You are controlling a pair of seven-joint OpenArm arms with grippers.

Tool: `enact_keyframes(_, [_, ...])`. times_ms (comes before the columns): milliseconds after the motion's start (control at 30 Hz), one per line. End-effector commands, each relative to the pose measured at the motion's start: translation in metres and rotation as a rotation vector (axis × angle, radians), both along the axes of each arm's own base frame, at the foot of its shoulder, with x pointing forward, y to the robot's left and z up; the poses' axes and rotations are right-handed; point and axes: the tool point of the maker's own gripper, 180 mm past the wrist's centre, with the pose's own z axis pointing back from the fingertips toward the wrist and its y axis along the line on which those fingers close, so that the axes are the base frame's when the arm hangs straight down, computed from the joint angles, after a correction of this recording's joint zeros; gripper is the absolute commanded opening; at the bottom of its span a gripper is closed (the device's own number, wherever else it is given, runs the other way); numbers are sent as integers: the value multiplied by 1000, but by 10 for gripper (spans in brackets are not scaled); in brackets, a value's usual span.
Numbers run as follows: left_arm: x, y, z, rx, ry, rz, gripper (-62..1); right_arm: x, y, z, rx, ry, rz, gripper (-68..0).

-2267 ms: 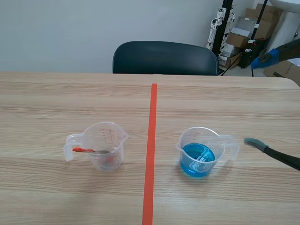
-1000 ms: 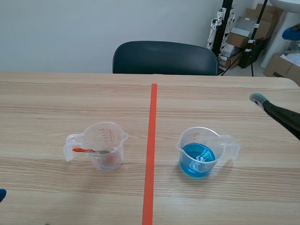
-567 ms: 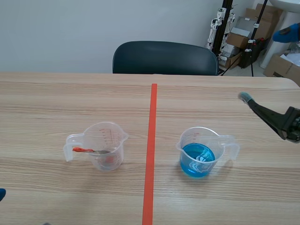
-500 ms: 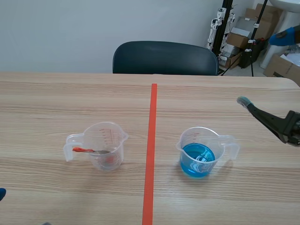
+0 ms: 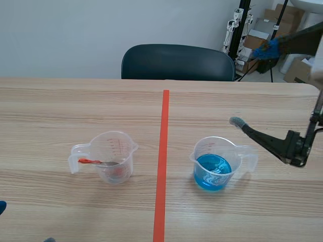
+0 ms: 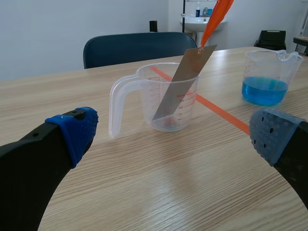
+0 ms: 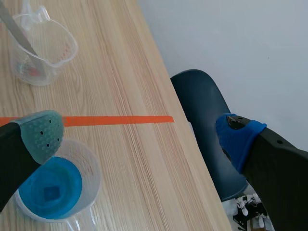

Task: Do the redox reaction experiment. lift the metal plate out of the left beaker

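Fingers [image 6: 72, 132] of the left gripper [image 6: 173, 137] stand wide apart low over the table [image 5: 60, 111], one blue pad and one grey-blue pad, with nothing between them; just ahead of them sits the left beaker [image 6: 168, 96], a clear plastic measuring cup with a handle and red scale marks, upright on the wood; the metal plate [image 6: 185, 82] is inside it, tilted, its lower end on the beaker's bottom and its upper end leaning past the rim; an orange-red strip [image 6: 216, 17] is fixed to the plate's top end, and in the scene view this strip lies over the rim close to the handle; an orange-red tape line [image 5: 162, 161] runs away across the table between the two cups; on its far side stands the right beaker [image 5: 217, 161], holding blue liquid; the right gripper [image 5: 251, 85] hangs above the table close to that beaker without touching it, jaws spread wide and gripping nothing, the grey-green pad low and the blue pad high; beyond the table's far edge stands a dark chair [image 5: 176, 61] before a pale wall; cardboard boxes [image 5: 257, 40] are stacked in the far corner.
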Motion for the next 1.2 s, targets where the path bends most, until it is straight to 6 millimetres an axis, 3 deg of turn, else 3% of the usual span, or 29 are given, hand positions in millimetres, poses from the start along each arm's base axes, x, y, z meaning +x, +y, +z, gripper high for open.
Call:
enact_keyframes(0, [2,3,6,-1,-25,2,14,6,5,1,11,-31,-8,4])
enact_keyframes(233, [3,4,6,-1,-25,2,14,12,30,-32,-27,-22,23,4])
enact_keyframes(733, [2,3,6,-1,-25,2,14,-21,79,-33,-3,-11,277,4])
enact_keyframes(1167, [2,4,6,-1,-25,2,14,-4,123,-58,-4,11,305,4])
